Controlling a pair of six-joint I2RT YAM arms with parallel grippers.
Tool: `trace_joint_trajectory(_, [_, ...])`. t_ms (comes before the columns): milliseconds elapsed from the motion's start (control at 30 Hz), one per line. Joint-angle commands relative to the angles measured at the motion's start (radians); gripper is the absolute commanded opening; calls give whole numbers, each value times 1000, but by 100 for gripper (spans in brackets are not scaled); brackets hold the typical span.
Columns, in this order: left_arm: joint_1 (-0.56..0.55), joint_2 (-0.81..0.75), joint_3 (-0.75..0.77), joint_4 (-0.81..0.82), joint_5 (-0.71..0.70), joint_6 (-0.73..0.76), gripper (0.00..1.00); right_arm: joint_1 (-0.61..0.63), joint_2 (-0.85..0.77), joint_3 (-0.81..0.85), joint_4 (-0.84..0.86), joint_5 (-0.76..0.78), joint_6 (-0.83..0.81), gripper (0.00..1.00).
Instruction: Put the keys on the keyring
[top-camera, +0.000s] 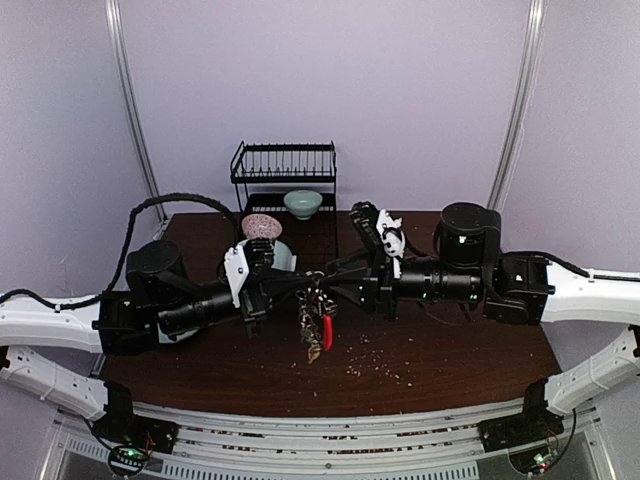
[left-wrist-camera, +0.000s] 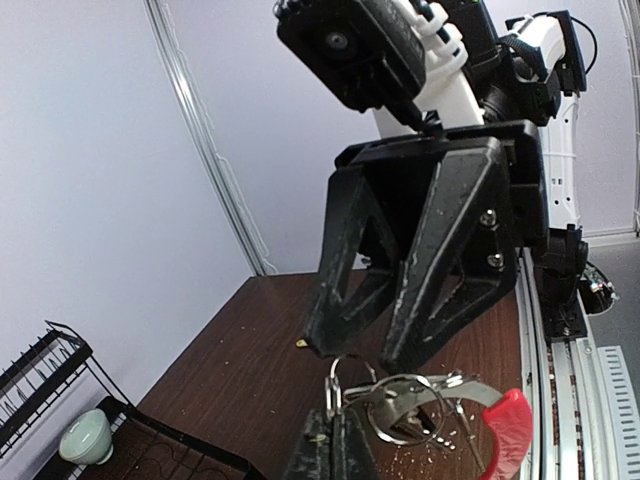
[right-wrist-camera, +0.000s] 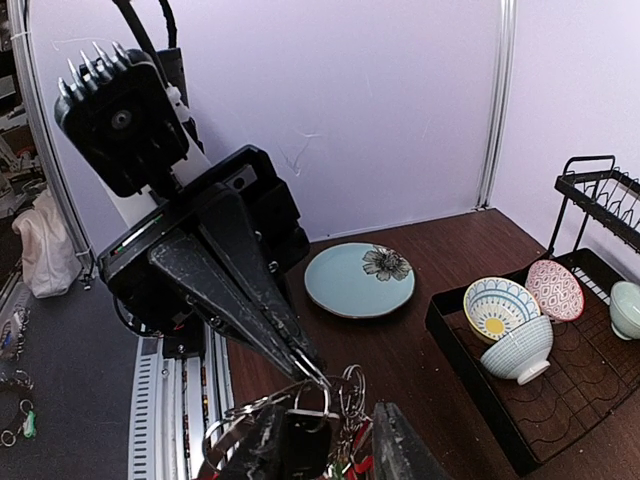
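Observation:
The keyring (top-camera: 316, 318) hangs above the table's middle between both grippers, with a red clip (top-camera: 327, 330) and a dangling bunch of keys. My left gripper (top-camera: 303, 284) is shut on a thin metal ring (left-wrist-camera: 333, 392) of the bunch; its own fingertips (left-wrist-camera: 335, 445) pinch it at the bottom of the left wrist view, the red clip (left-wrist-camera: 509, 430) to the right. My right gripper (top-camera: 327, 276) faces it, fingers apart astride the rings (right-wrist-camera: 350, 385). A dark-headed key (right-wrist-camera: 308, 443) sits between its fingers (right-wrist-camera: 258, 450). I see no loose keys on the table.
A black dish rack (top-camera: 285, 175) stands at the back with bowls (right-wrist-camera: 515, 330) on its tray. A pale blue flowered plate (right-wrist-camera: 358, 280) lies on the brown table (top-camera: 430, 350). Crumbs (top-camera: 365, 362) dot the table near the middle front.

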Motion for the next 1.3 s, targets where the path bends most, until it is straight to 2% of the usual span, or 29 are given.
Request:
trace_joint_trajectory(0, [-3,0,3,166,-18,11,0,-5,-12,1,41,25,11,33])
trace_joint_trajectory(67, [-3,4,0,182,-20,8,0,-5,-14,-9,49,43,9,33])
trace_joint_trajectory(233, [-5,16,-5,194,-20,13,0,-6,-6,-6,95,-23,9,34])
trace_joint_trajectory(367, [-8,13,-3,193,-27,39,0,-9,-18,1,88,-23,4,31])
trace_joint_trajectory(400, [-9,12,-3,192,-31,46,0,-11,-24,-2,93,-23,7,29])
trace_joint_trajectory(467, [-10,10,-1,186,-39,61,0,-18,-35,-15,116,-17,27,16])
trace_joint_trajectory(533, [-10,10,0,188,-39,73,0,-20,-33,-15,117,-26,30,8])
trace_joint_trajectory(633, [-12,15,0,204,-31,84,0,-23,-19,-1,101,-32,32,0])
trace_joint_trajectory(700, [-18,20,1,217,-31,93,0,-24,-7,16,74,-25,32,1])
trace_joint_trajectory(767, [-20,23,1,227,-34,98,0,-25,-4,19,63,-17,31,7])
trace_joint_trajectory(833, [-20,26,0,234,-36,102,0,-26,-9,13,77,-18,35,10])
trace_joint_trajectory(1033, [-22,30,-4,228,-42,122,0,-43,-11,18,108,-133,63,16])
trace_joint_trajectory(1267, [-22,25,-11,246,-21,146,0,-46,7,39,79,-214,68,0])
